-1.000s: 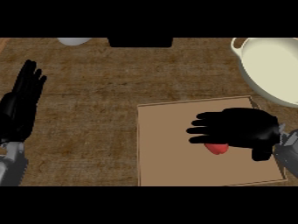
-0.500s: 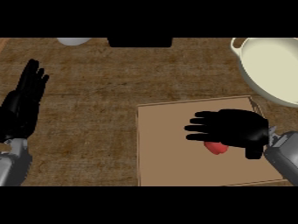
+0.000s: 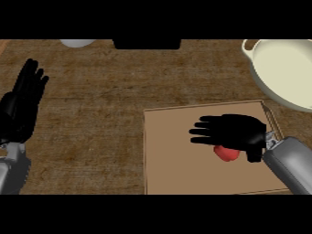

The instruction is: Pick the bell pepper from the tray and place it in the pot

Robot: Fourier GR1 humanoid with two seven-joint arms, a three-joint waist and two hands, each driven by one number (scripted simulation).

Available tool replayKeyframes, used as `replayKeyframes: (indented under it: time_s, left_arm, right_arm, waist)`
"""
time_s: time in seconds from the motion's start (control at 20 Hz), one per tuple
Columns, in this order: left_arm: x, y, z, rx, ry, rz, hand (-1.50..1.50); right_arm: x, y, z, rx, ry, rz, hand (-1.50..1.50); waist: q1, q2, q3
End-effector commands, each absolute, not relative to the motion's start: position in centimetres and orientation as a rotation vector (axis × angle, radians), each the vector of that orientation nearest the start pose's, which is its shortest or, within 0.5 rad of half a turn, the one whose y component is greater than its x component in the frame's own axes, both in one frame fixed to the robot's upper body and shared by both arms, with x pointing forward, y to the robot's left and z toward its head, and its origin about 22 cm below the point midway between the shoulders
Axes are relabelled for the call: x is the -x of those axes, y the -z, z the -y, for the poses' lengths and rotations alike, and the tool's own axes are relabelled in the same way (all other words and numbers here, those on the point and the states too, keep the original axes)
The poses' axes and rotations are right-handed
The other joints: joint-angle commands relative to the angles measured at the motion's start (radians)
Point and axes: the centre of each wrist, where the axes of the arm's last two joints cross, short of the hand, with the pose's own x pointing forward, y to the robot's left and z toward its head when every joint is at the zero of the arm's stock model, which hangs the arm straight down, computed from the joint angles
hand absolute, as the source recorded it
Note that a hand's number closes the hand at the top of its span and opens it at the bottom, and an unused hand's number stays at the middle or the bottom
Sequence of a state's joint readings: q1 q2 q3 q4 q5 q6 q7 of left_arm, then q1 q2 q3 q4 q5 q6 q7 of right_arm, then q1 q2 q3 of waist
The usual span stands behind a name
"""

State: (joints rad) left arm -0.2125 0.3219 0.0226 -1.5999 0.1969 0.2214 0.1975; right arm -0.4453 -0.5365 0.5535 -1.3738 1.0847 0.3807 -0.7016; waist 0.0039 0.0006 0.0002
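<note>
- One view only, the head view, looking steeply down on the counter.
- Pepper: red, lies on the tray, right of the tray's middle. Only a small part shows; the right hand covers the rest.
- Handling, as judged: light, stiff-walled and hollow, with smooth skin likely to slip. Rounded form may roll if nudged sideways. Best hold looks to be across the widest part of the body, fingers one side and thumb opposite; stem not visible, so not to be relied on.
- Right hand: directly over the pepper, palm down, fingers spread and fairly straight, pointing left. Thumb hangs beside the pepper. No curl round the pepper seen; contact between palm and pepper cannot be told from this angle. Nothing is held.
- Left hand: at the view's left edge, well apart from the tray, fingers straight and up, resting, holding nothing.
- Pot: cream, at upper right, just beyond the tray's far right corner, nothing seen inside.
- Pick not yet made; pepper not in pot.
</note>
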Motion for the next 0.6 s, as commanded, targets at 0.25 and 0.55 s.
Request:
replayKeyframes:
  time_s: [0.25, 0.55]
  left_arm:
    - [-29.9, -8.8, -26.9, -0.192, -0.063, 1.612, 0.00]
    - [-28.2, -9.4, -28.3, -0.202, -0.046, 1.624, 0.00]
  right_arm:
    - [-31.7, -3.2, 20.8, -0.096, 2.957, -1.707, 1.50]
    - [-32.3, -1.9, 21.5, -0.077, 2.912, -1.741, 1.50]
  waist:
    - [-0.004, 0.001, 0.000]
    - [0.002, 0.000, 0.000]
